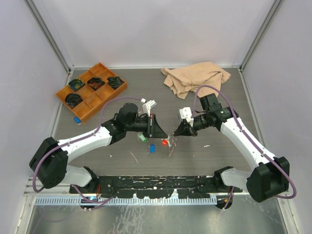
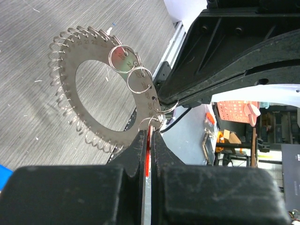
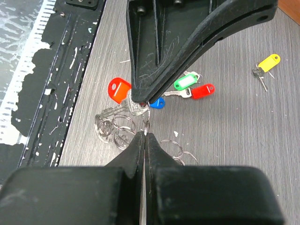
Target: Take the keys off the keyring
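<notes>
Pinching the keyring [image 2: 68,79] by its rim, the right gripper is holding the disc clear of the table [image 3: 225,140]. The left gripper is facing it nose-to-nose, pressed together on a red-tagged key [image 3: 146,123] at that rim. Loose keys [image 3: 186,83] are lying beneath.

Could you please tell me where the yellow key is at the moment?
In the right wrist view, the yellow key lies on the table at the upper right, apart from the green key and the oblong red key nearer the centre.
</notes>
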{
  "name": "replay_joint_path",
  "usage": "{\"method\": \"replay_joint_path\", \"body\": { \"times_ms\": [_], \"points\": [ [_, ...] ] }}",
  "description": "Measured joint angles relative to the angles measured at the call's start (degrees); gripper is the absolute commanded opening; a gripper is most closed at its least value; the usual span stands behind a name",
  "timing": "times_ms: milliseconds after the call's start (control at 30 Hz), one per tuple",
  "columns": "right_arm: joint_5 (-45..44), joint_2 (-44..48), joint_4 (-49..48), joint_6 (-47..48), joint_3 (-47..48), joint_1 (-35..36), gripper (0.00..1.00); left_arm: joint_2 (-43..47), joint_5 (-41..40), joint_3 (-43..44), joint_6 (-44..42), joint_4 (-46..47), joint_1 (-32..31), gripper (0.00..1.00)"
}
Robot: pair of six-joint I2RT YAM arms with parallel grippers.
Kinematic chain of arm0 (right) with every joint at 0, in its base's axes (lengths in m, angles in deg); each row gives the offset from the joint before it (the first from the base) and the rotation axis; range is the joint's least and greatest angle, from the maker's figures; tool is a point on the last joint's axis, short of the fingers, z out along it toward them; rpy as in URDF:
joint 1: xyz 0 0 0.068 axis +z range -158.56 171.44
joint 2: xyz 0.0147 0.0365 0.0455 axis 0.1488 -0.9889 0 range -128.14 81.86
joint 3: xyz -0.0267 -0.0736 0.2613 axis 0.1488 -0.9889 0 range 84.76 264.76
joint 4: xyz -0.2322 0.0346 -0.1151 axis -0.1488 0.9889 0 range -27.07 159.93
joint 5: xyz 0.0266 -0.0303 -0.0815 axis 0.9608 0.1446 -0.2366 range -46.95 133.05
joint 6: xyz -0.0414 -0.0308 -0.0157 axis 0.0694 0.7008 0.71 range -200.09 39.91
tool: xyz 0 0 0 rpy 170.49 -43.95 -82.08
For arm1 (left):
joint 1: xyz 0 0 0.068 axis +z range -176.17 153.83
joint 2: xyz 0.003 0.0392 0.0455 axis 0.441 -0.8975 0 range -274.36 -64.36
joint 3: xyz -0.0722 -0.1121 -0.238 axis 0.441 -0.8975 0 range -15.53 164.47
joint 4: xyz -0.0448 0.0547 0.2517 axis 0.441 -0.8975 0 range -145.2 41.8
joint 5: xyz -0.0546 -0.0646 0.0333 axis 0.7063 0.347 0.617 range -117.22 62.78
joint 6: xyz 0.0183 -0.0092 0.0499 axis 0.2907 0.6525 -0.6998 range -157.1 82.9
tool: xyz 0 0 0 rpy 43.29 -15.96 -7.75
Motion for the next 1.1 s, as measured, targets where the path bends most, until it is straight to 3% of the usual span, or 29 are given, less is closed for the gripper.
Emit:
{"method": "replay_joint_path", "body": {
  "times_ms": [167, 367, 567, 767, 900, 1100],
  "points": [
    [1.0, 0.0, 1.2, 1.3, -0.3, -0.3, 0.01, -1.4, 1.0, -1.3, 1.7, 2.9, 0.0, 0.01],
    [2.0, 0.0, 2.3, 3.0, -0.5, -0.4, 0.01, -1.8, 1.8, -3.1, 2.6, 6.4, -0.1, 0.23],
    [4.4, 0.0, 3.6, 4.2, -0.5, -1.2, 0.01, -0.6, 1.7, -9.0, 2.6, 7.9, -0.1, 0.36],
    [5.4, -0.5, 5.9, 7.1, -0.5, -1.4, 0.01, 9.4, -0.2, -15.5, 0.0, 10.6, -0.1, 0.48],
    [6.1, -0.8, 8.7, 11.2, -0.5, -1.4, 0.01, 15.0, -2.6, -17.8, -3.0, 17.3, -0.6, 0.5],
    [6.7, -0.9, 11.4, 15.7, -0.5, -1.4, 0.01, 14.1, -6.3, -18.2, -1.1, 24.7, -1.7, 0.51]
  ]
}}
